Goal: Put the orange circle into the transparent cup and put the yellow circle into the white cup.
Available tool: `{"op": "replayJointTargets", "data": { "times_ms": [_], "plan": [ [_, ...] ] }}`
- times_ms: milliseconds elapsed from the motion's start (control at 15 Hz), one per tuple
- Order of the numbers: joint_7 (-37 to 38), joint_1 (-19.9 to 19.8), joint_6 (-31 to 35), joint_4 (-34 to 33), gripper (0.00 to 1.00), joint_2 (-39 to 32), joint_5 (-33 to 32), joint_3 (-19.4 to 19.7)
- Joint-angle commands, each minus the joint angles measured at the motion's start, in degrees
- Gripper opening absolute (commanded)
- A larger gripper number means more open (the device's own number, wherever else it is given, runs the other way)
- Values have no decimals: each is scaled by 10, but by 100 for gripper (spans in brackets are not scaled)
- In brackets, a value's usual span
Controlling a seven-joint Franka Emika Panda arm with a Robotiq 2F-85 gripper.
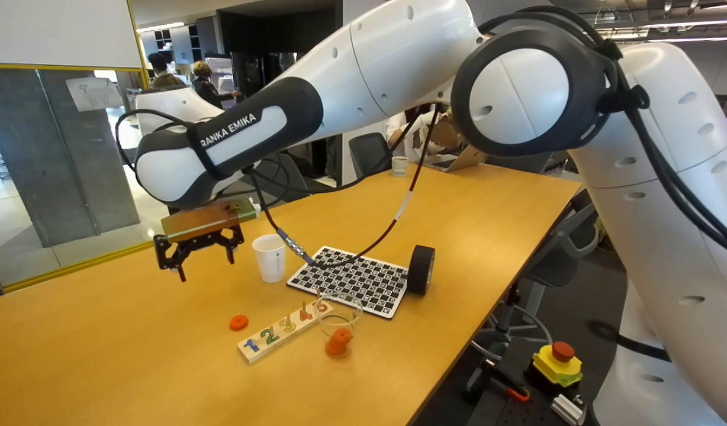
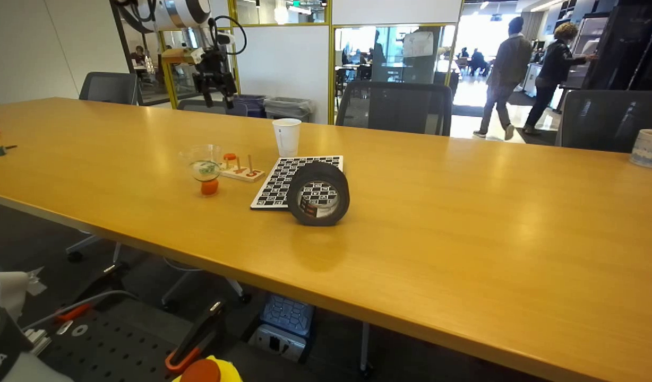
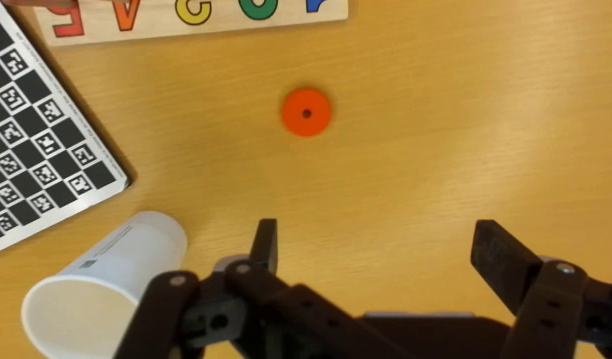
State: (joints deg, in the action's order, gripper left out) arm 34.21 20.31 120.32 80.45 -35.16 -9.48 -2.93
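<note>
Plainly, tool spread wide; orange disc centre-holed; transparent cup perhaps holding orange pieces.

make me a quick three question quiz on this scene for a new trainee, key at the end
1. True or false: the white cup stands upright.
2. Which of these stands on its round edge? a) number board, b) roll of black tape, c) patterned mug
3. Short answer: in the wrist view, are the jaws gripping the orange disc?

Key: 1. True. 2. b. 3. No; the jaws stand open, and the disc lies flat on the table.
</note>
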Motion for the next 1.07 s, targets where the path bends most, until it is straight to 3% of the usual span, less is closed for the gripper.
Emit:
{"op": "replayJointTargets", "data": {
  "times_ms": [0,400,1000],
  "plan": [
    [-57,-15,26,45,100,9,23,-13],
    [-144,-42,57,77,100,-15,41,-12],
    [-214,-66,91,83,100,-45,76,-21]
  ]
}}
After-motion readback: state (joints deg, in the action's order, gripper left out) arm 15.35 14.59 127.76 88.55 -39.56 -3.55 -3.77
